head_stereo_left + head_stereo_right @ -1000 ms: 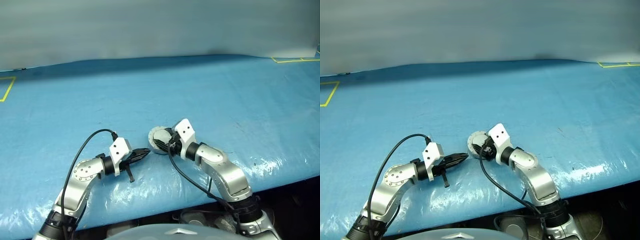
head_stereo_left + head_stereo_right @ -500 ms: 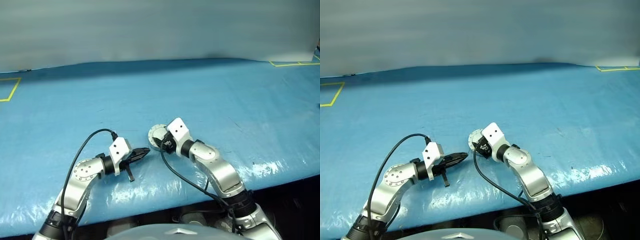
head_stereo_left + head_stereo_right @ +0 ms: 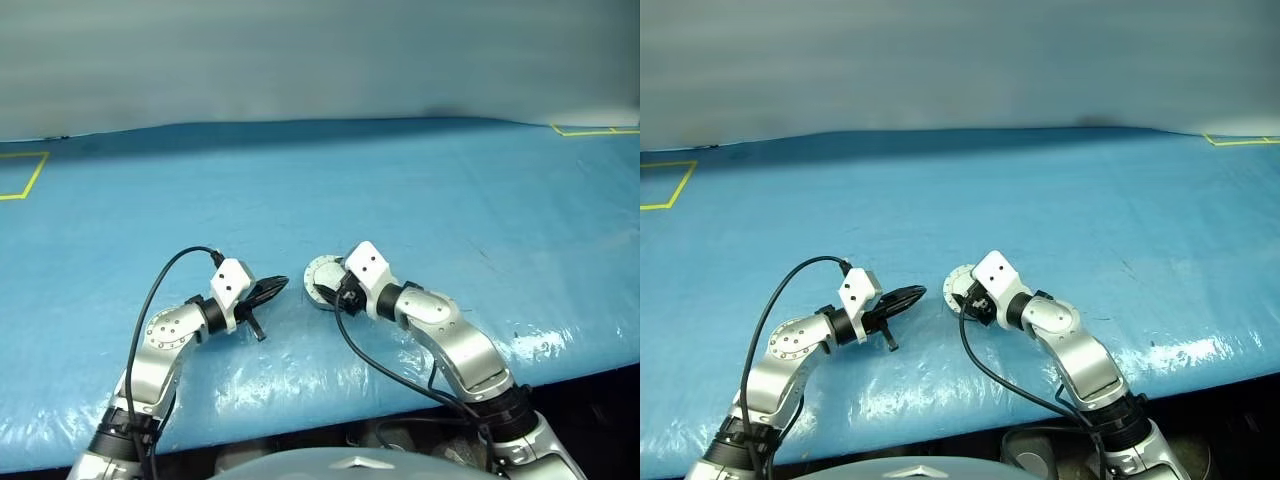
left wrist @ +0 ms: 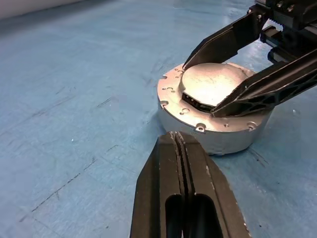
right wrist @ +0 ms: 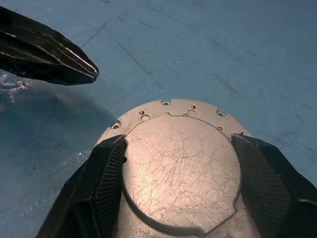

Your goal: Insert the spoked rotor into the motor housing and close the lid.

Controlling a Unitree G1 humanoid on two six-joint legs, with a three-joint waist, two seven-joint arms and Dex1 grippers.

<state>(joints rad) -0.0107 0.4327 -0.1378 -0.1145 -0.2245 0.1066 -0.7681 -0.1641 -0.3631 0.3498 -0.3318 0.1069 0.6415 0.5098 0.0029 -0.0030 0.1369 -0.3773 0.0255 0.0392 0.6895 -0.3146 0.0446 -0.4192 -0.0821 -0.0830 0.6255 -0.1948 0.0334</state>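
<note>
The motor housing [image 4: 213, 139], a short round silver cylinder, stands on the blue table with its lid [image 5: 181, 163] down flat on top. The lid's light-grey outer face with small holes near the rim faces up. My right gripper [image 5: 178, 141] reaches over the housing, and its two black fingers [image 4: 257, 89] press against opposite sides of the lid's raised round centre. My left gripper [image 4: 176, 135] is shut with nothing in it, its tip low over the table a short way to the left of the housing [image 3: 320, 272]. The spoked rotor is out of view.
The blue plastic-covered table [image 3: 420, 180] stretches wide and bare behind the housing. Yellow tape marks lie at its far left corner [image 3: 22, 175] and far right corner [image 3: 590, 129]. The table's front edge runs just under both arms.
The left gripper, still shut, has slid a little forward over the table. The right gripper stays on the housing. The view itself has shifted slightly.
</note>
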